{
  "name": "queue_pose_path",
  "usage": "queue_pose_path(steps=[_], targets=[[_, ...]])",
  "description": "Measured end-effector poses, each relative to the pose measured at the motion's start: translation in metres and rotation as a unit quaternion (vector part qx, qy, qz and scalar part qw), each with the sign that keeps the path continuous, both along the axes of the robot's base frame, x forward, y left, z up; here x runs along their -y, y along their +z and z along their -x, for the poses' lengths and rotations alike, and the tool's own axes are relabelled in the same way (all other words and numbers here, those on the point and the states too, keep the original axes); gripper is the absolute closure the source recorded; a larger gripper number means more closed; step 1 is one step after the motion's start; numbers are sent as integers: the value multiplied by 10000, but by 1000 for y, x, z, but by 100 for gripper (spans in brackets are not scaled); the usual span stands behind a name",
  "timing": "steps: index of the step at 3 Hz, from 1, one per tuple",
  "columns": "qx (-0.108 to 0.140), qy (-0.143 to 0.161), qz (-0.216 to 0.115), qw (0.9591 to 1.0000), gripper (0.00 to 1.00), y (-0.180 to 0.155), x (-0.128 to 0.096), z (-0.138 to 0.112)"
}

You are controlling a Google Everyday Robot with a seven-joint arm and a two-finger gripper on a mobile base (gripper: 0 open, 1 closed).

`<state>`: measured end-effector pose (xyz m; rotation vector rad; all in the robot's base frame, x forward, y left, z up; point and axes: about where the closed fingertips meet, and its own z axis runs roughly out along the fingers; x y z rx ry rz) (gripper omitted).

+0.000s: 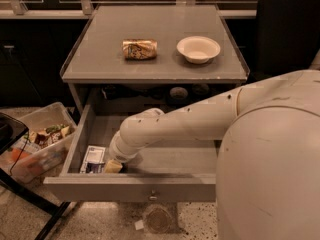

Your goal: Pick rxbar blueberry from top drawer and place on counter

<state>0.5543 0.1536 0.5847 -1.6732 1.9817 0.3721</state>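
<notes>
Camera view gives you the grey cabinet from above and in front, with the top drawer (131, 188) pulled wide open below the tabletop (100, 61). Your arm (195, 121) comes in from the right and slants down into the drawer's front left corner. The hand (113, 166) sits low there, close behind the front panel, with a tan item showing at the tip. You cannot tell from this angle whether it is spread, pressed together or pinching something.

Just left of the hand a white packet (93, 156) lies flat on the drawer floor. At its near end, between packet and hand, you see a small dark-blue patch (94, 168). This looks like the rxbar blueberry, but most of it is hidden, and you cannot tell whether the hand touches it.

On the tabletop a crushed gold-tan can (139, 49) lies on its side left of centre. A white bowl (198, 48) stands to its right, well apart from it. A clear plastic bin (35, 151) of mixed items sits on the floor left of the cabinet.
</notes>
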Motion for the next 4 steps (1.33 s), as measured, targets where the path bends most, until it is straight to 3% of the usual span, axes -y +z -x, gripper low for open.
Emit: queue_pose_path(steps=[1,4], targets=[[-18,1,0,10000,18,-2,-2,-2],[-20,-11,-11,10000,88,10,-1,-1]])
